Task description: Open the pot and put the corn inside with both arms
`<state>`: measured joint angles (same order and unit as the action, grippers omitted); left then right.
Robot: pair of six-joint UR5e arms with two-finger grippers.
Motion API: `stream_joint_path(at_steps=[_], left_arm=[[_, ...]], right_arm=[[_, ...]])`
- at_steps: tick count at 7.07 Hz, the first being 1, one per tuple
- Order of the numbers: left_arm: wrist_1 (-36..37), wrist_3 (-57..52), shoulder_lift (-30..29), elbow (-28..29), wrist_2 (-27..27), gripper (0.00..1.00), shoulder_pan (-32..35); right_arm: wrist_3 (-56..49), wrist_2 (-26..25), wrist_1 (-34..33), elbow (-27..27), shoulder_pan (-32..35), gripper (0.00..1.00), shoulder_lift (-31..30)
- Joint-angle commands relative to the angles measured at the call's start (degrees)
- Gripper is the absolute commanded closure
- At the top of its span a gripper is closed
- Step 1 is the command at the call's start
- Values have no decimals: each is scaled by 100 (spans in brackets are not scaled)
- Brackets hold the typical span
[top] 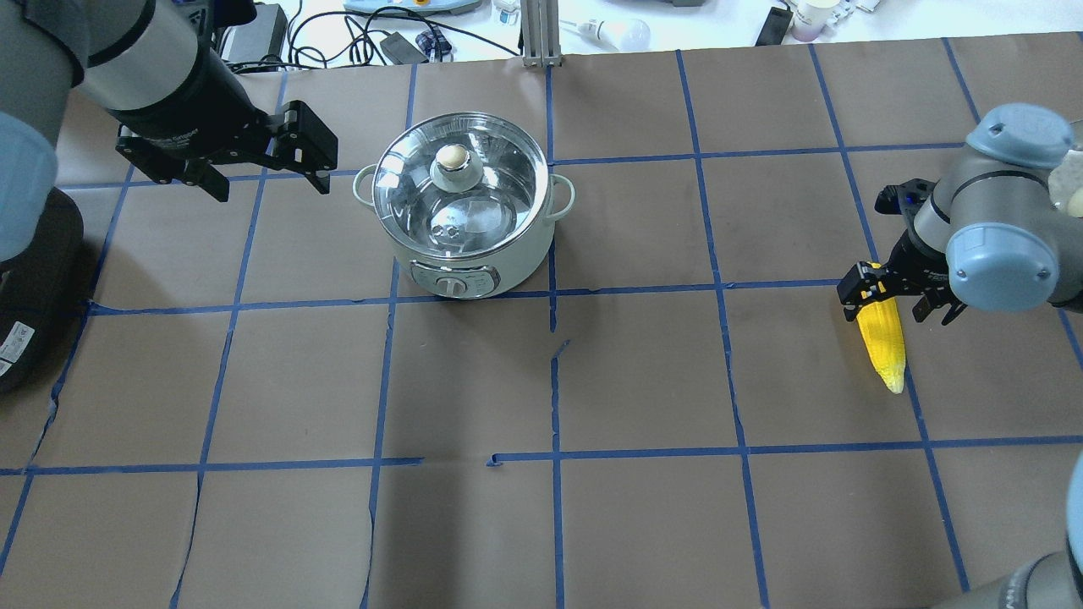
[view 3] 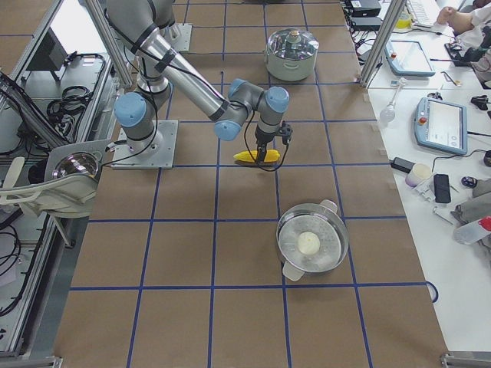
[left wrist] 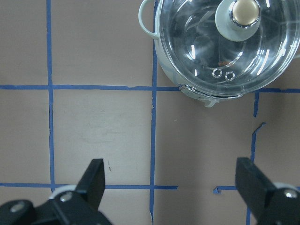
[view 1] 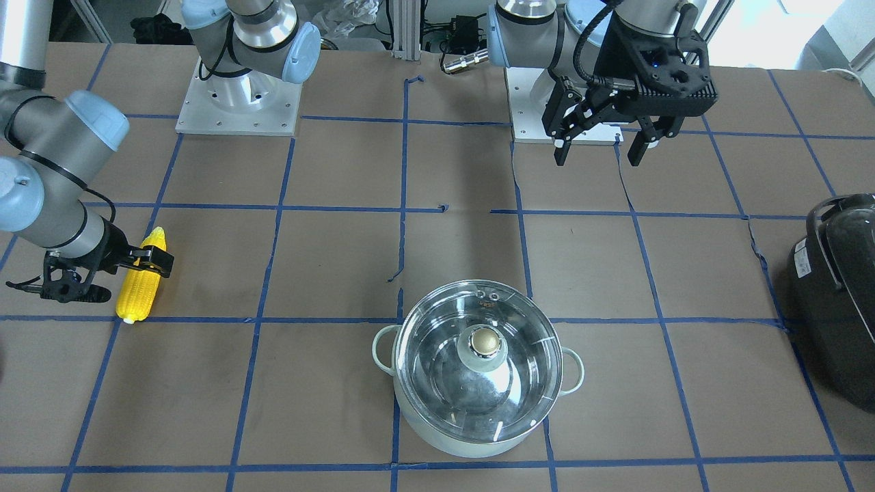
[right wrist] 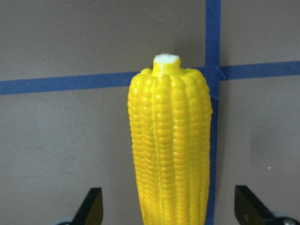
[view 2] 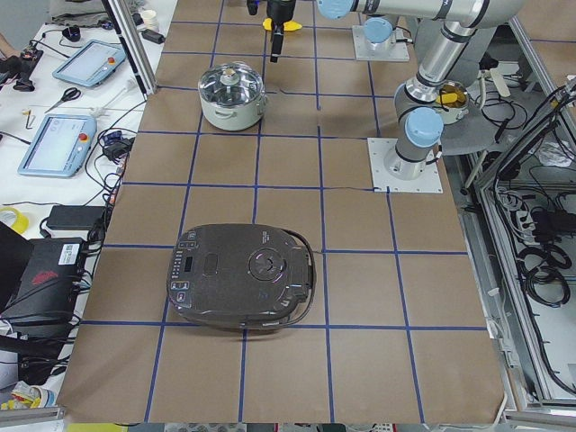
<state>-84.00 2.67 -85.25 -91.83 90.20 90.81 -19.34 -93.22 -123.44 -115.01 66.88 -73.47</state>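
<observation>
The right gripper (top: 890, 299) is reaching down over the corn cob (view 1: 140, 290) with its jaws spread wide, one finger (right wrist: 92, 207) showing on each side of the cob and a gap of brown paper showing between each finger and the kernels, so it is straddling the cob rather than clamping it. The cob is lying flat on the counter (view 1: 328, 260) beside a blue tape line, its pale tip pointing away from the wrist camera. The left gripper (left wrist: 168, 166) is hanging above the counter with its jaws also wide apart and nothing between them; in its wrist view the white pot (left wrist: 225, 56) is sitting ahead of the fingertips. The pot is standing upright on the counter, well apart from the corn, with its clear glass lid (view 1: 478, 355) closing it and the metal knob (view 1: 483, 342) on top. A large black appliance (view 1: 841, 294) is resting at the counter's end on the left arm's side
</observation>
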Motion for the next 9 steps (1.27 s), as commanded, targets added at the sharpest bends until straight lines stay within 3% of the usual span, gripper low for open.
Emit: stream_joint_path(at_steps=[1,3,4,6,7,9], left_arm=[[15,-39,-341,218,-63,0,-11],[818,-30,-1129,368,-354,0,24],[1363,14,-1647,464,-363,0,33],[1213,817,-2492,1181,-372,0,286],[1019,910,-2853,1629,-337,0,436],[991,964,-3364,1958,-32,0,796]], right_arm=[[9,-3,-57,-4,0,0,113],[53,6,-128,13,0,0,254],[62,32,-258,5,0,10,280],[123,6,-269,22,0,89,298],[150,-3,-260,40,0,100,255],[150,-20,-164,257,35,100,123]])
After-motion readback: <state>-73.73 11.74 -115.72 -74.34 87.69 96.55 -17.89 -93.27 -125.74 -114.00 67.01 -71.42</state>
